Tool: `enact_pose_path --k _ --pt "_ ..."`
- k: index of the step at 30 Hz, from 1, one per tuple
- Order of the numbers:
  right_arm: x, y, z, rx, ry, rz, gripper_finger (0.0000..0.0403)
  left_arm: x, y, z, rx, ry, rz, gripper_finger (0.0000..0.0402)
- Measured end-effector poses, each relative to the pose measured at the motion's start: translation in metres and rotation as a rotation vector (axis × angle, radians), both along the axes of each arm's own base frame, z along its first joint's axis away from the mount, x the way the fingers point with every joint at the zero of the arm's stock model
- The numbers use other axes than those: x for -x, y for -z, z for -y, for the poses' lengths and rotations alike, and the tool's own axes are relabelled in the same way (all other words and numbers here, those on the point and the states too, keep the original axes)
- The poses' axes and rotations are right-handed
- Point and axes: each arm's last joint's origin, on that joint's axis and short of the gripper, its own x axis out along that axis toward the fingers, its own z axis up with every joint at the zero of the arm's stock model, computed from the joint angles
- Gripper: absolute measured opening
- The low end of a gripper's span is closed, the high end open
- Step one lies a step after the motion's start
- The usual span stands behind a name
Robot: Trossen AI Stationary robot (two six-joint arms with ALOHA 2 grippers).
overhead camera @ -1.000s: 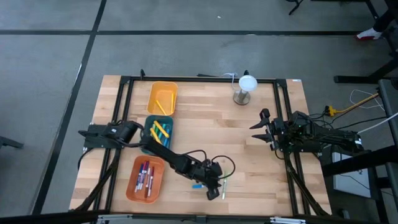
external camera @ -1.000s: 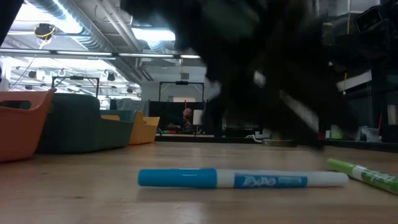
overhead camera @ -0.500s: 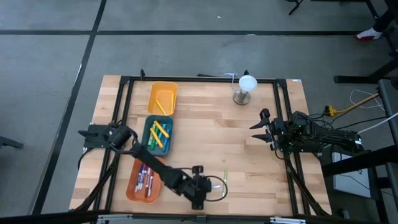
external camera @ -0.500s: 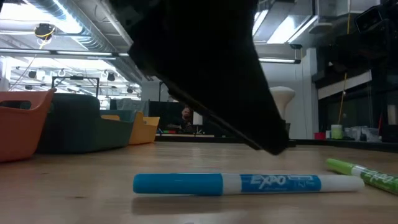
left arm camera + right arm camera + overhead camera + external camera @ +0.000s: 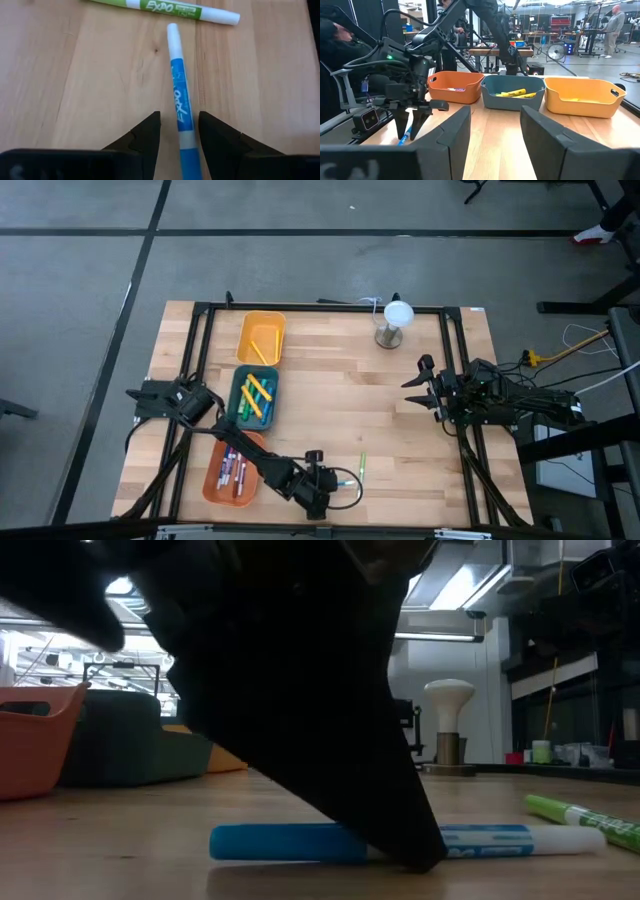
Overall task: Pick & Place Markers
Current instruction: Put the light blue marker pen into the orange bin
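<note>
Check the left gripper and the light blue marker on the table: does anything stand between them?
Nothing visible does. The left gripper stands open astride the light blue marker, one finger on each side. The green marker lies apart, beyond the blue one's white end.

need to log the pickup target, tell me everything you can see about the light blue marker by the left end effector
The light blue marker is a thin plastic Expo pen with a blue cap, a white barrel with a blue printed label, and a rounded white end. It lies flat on the wooden table near its front edge, pointing toward a green marker that lies crosswise just beyond its white end. The left end effector straddles it, fingers open on either side, not yet closed on it.
</note>
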Motion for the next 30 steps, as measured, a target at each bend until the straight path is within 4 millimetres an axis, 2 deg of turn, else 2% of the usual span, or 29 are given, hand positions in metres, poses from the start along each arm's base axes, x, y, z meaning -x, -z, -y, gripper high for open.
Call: enact_pose_path --k 7,10,15,21,26,30 --pt "0.0 0.0 0.0 0.0 0.0 0.0 0.017 0.001 0.004 -0.003 0.003 -0.09 -0.009 0.0124" --pt "0.0 0.0 0.0 0.0 0.0 0.0 0.017 0.001 0.005 -0.004 0.01 -0.111 -0.014 0.0097" --pt "0.0 0.0 0.0 0.0 0.0 0.0 0.017 0.002 0.005 -0.005 0.025 -0.15 -0.014 0.0027" --pt "0.0 0.0 0.0 0.0 0.0 0.0 0.017 0.002 0.0 -0.006 0.07 -0.186 -0.009 0.0024" --pt "0.0 0.0 0.0 0.0 0.0 -0.001 0.017 0.009 -0.017 -0.012 0.045 -0.212 -0.032 0.0024" --pt "0.0 0.0 0.0 0.0 0.0 0.0 0.017 0.014 -0.046 -0.017 0.036 -0.262 0.035 0.0024"
